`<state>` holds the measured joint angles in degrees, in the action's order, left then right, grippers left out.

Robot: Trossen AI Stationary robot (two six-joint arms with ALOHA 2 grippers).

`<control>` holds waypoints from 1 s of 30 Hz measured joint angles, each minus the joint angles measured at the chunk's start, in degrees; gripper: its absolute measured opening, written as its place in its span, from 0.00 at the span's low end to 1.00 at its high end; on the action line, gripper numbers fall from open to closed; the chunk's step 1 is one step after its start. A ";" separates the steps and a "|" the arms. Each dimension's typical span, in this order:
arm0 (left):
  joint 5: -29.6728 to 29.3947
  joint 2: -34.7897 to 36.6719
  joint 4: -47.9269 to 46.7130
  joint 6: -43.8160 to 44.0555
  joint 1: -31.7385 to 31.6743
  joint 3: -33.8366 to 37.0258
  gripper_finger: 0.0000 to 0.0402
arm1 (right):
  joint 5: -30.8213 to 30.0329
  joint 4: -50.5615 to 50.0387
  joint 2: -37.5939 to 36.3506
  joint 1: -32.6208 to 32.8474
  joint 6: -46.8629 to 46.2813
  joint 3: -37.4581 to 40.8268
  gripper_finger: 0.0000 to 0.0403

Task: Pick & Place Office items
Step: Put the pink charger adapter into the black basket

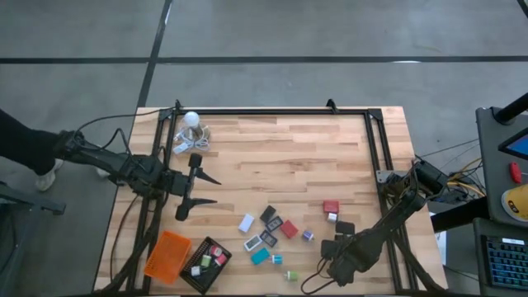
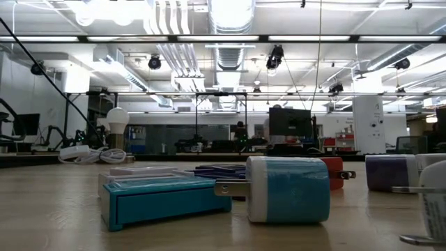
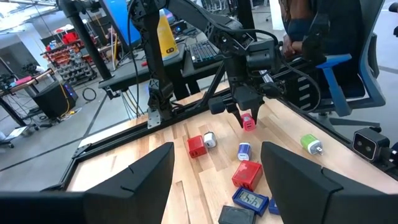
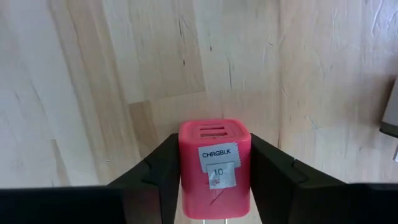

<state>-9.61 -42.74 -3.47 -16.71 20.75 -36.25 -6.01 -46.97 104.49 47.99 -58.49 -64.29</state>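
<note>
— At the table's near right, what does the right gripper (image 4: 214, 180) hold?
— Its dark fingers press both sides of a smooth pink charger block (image 4: 214, 165) with a white label, resting on the pale wood table (image 1: 289, 157).
— And the left gripper (image 1: 200, 189)?
— It hovers at the left, fingers spread, empty. Other small blocky items (image 1: 268, 235) lie scattered between them.

Floor: you see grey concrete (image 1: 289, 33) around the desk, crossed by dark seams.
Desk: your light wooden desk (image 1: 280, 157) sits inside a black frame (image 1: 272, 110).
Ceiling: you look up at long strip lights (image 2: 230, 38) and exposed ducts (image 2: 171, 49).
Far room: a dark monitor (image 2: 289, 122) stands ahead of you.
Side: a blue-armed office chair (image 3: 348, 68) stands just beside the desk.
</note>
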 joint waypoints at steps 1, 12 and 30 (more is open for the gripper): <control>-0.02 0.00 0.00 0.00 -0.02 0.00 0.61 | 0.01 -0.02 0.00 0.00 -0.01 0.00 0.35; -0.02 0.00 -0.02 0.00 -0.01 0.00 0.61 | 0.32 -0.52 -0.17 -0.02 -5.75 -0.27 0.38; -0.03 0.00 0.00 0.00 -0.01 0.00 0.61 | -20.01 -6.65 -0.24 -0.37 -5.10 -18.65 0.38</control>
<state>-9.64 -42.74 -3.46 -16.71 20.74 -36.25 -26.02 -53.62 104.25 47.62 -63.59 -82.94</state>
